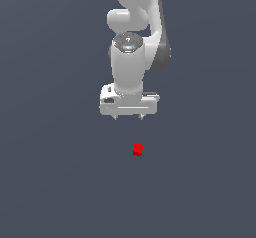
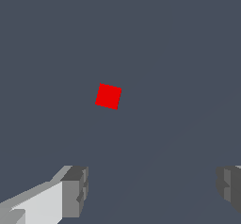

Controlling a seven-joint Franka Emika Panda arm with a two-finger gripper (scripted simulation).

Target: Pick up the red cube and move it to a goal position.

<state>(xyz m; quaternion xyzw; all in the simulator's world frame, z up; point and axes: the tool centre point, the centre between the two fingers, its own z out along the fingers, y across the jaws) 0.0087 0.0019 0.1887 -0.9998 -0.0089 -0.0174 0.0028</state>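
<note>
The red cube (image 1: 138, 149) is a tiny bright red block lying alone on the dark grey floor, a little toward the exterior view's right of the gripper's centre. My white gripper (image 1: 128, 117) hangs above and behind it, pointing down, with its two short fingertips apart and nothing between them. In the wrist view the red cube (image 2: 108, 96) lies well ahead of the fingers, turned slightly askew. The two grey fingertips (image 2: 75, 191) stand wide apart at the frame's edges, and the gripper (image 2: 153, 190) is open and empty.
A plain dark grey surface (image 1: 55, 182) fills both views. The white arm (image 1: 131, 62) rises out of the frame above the gripper.
</note>
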